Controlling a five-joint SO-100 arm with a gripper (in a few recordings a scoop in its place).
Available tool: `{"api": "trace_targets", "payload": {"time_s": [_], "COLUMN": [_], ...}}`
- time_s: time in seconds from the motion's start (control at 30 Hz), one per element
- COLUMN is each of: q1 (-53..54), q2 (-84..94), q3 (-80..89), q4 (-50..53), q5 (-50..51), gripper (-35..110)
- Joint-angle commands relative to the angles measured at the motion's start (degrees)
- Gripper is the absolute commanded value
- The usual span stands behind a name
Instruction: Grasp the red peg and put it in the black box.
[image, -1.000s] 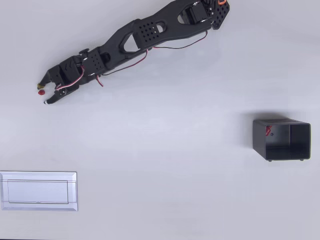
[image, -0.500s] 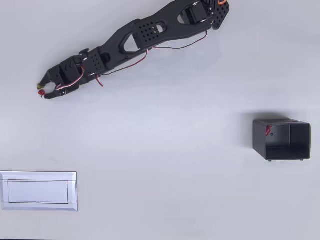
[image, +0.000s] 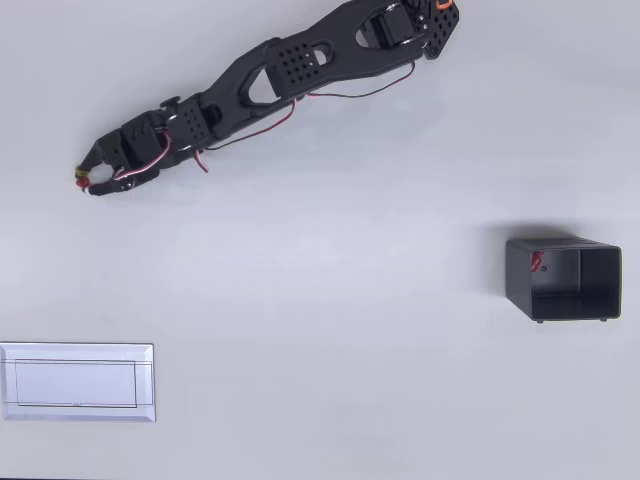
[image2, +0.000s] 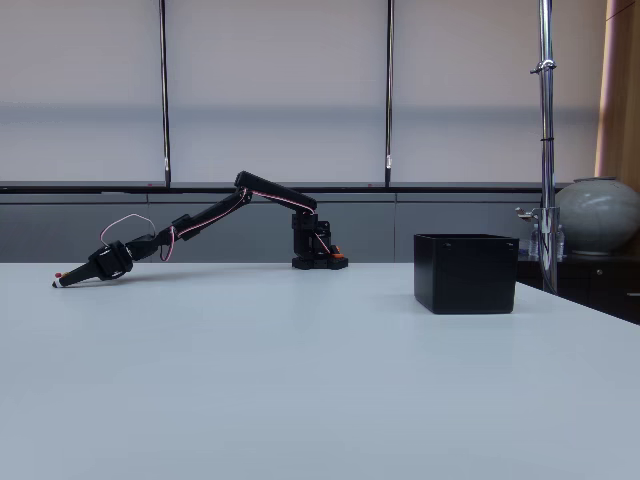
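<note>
One black arm (image: 290, 70) stretches across the white table (image: 320, 300) in the overhead view, reaching away from the black box (image: 563, 279) toward the far left, well apart from it. Its gripper (image: 88, 180) has the jaws drawn together on the red peg (image: 81, 180) — a tiny red dot pinched at the very tips. The black box sits open at the right side of the table, with a small red piece (image: 538, 262) against its inner left wall. A flat white panel (image: 77, 382) lies far to the left of the box, nearer the bottom edge. From the fixed view, the arm (image2: 215, 215) slopes down leftward from its base (image2: 318, 258), which stands behind and left of the box (image2: 466, 272); the gripper (image2: 62, 281) is low over the table — a red speck (image2: 57, 274) shows at its tip.
</note>
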Motion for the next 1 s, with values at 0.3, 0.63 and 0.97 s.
{"api": "trace_targets", "payload": {"time_s": [0.3, 0.63, 0.97], "q1": [-5.71, -19.95, -43.59], "q2": [-39.2, -76.38, -98.79], "q3": [-47.29, -80.24, -103.1], "q4": [-17.75, -19.6, -22.06], "q5": [-6.68, -9.76, -7.03], "gripper": [0, 0, 0]}}
